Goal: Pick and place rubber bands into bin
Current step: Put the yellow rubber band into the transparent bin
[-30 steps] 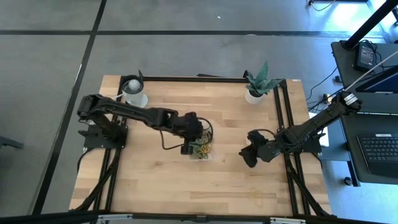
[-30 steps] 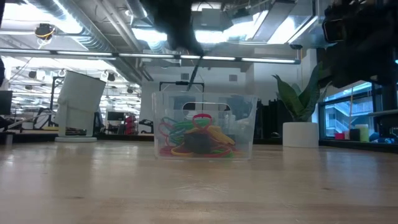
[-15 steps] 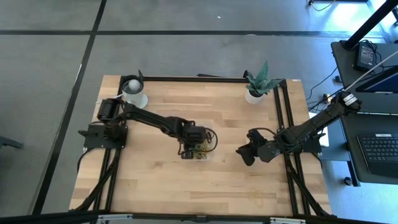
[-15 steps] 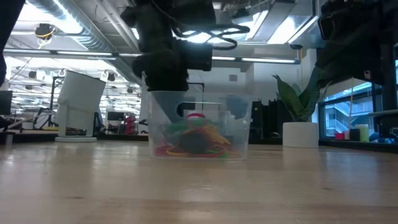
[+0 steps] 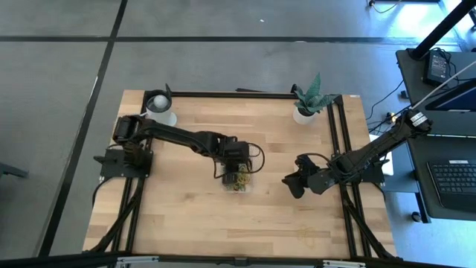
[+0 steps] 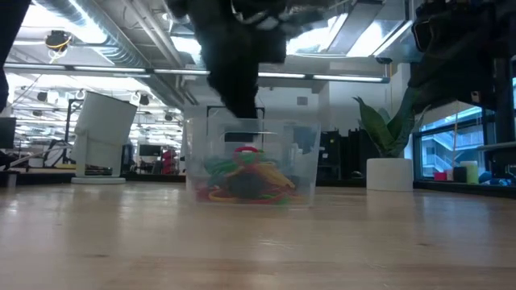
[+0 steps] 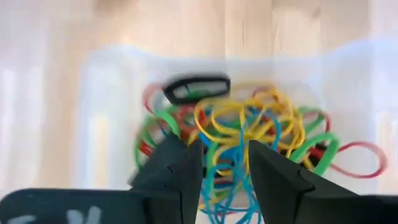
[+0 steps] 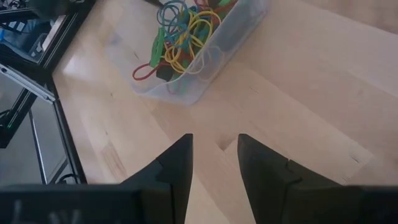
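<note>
Left wrist view showed the left gripper [image 7: 224, 165] directly above the bin [image 7: 106, 93], fingers slightly parted and empty, the rubber bands [image 7: 249, 134] piled inside just beyond their tips. Well apart, the right gripper [image 8: 214, 158] waited over bare table [image 8: 311, 112], also slightly parted and empty.

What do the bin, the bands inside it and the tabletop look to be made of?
The bin: clear, glossy plastic, apparently; the bands show through its walls. The rubber bands: thin, limp loops in yellow, green, red and blue, tangled in a pile, so probably rubber, with a matte look. The table: light wood planks with visible grain and seams, smooth finish. The left tool hangs over the pile.
</note>
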